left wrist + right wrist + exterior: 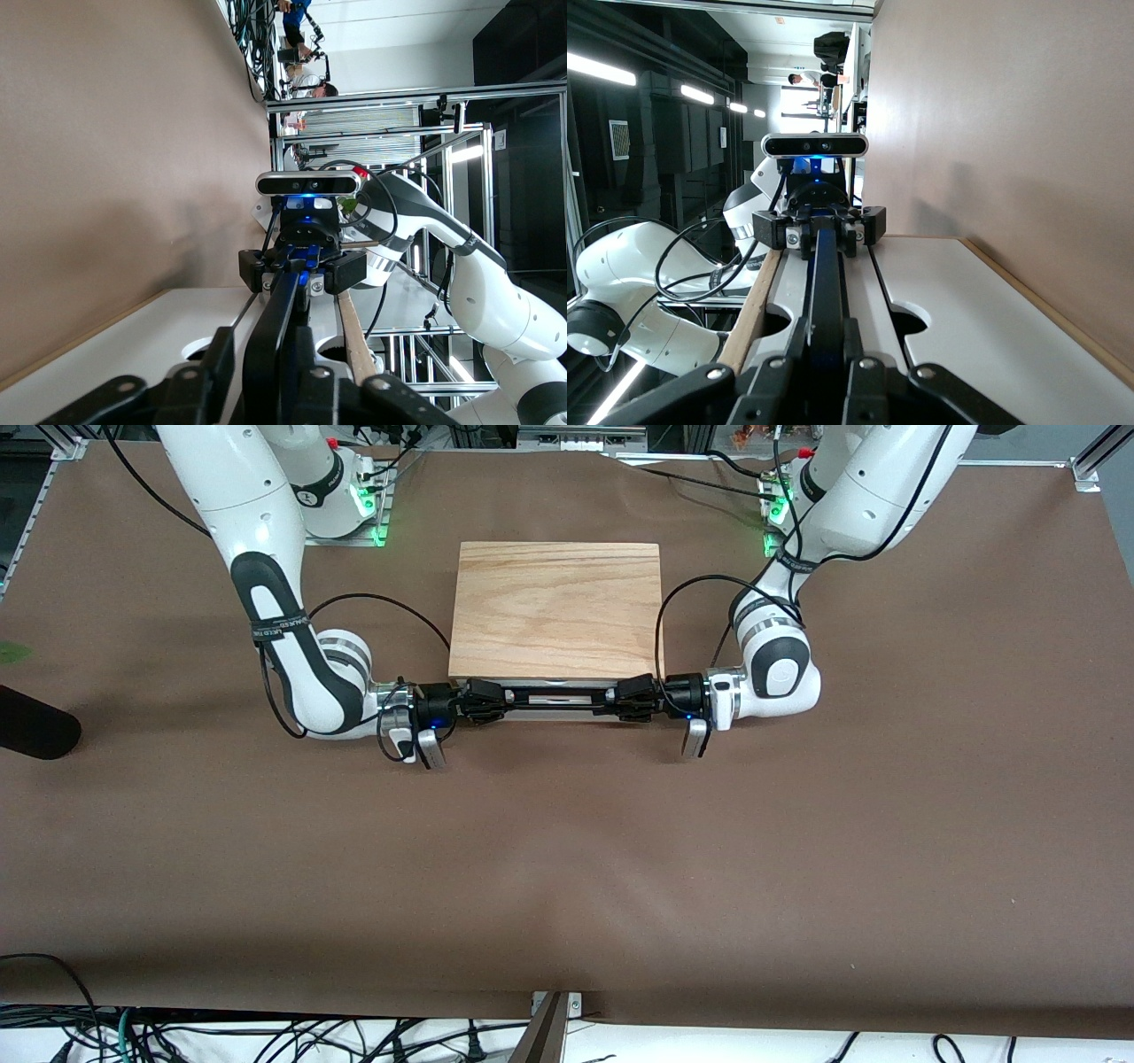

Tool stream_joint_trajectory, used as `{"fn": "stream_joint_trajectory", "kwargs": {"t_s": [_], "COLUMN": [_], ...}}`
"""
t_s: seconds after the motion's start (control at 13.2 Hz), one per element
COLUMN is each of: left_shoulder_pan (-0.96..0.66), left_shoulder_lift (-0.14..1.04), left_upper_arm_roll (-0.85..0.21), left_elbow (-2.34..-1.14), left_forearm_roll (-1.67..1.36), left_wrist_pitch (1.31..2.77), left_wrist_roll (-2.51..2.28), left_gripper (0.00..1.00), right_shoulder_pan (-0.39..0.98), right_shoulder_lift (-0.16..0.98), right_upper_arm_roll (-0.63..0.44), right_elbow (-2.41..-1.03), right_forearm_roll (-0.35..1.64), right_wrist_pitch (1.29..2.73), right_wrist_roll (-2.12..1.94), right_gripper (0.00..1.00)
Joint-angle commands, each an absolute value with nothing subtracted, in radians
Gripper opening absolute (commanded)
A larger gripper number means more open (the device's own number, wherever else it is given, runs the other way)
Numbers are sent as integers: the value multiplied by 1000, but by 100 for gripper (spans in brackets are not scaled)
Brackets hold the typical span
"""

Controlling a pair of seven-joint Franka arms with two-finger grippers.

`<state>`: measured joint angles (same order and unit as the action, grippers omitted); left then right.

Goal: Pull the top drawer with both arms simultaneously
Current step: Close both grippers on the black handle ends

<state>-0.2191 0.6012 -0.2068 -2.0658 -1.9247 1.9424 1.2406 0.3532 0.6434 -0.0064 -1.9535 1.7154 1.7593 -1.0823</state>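
Observation:
The top drawer shows as a thin white strip (pixel 556 701) under the cabinet's wood top board (pixel 556 609). A long black bar runs along the front. My right gripper (pixel 483 698) is shut on the bar's end toward the right arm. My left gripper (pixel 633 695) is part open at the end toward the left arm. In the left wrist view my left gripper (pixel 266 372) is at the bar (pixel 285 310) against the white front (pixel 159 336). In the right wrist view my right gripper (pixel 826 359) clamps the bar (pixel 826 283) beside the white front (pixel 966 301).
The cabinet stands on a brown table cover (pixel 567 868), close to the arms' bases. A black object (pixel 35 731) lies at the table's edge at the right arm's end. Black cables loop off both wrists beside the cabinet.

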Motion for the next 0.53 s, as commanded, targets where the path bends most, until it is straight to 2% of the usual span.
{"fn": "stream_joint_trajectory", "kwargs": {"t_s": [0.0,0.46], "left_shoulder_pan": [-221,-206], "left_shoulder_lift": [606,601], "left_upper_arm_roll": [-219,-225], "left_elbow": [-2144,-2171], "left_forearm_roll": [-1945,-1945], "left_wrist_pitch": [1904,1858], "left_wrist_roll": [1365,1381], "left_gripper": [34,34], "right_shoulder_pan": [330,330], "right_shoulder_lift": [635,635], "right_upper_arm_roll": [-11,-11], "right_elbow": [-1950,-1939], "right_forearm_roll": [1726,1726], "right_wrist_pitch": [1726,1727], "right_wrist_roll": [-1094,-1085], "right_gripper": [0,0]}}
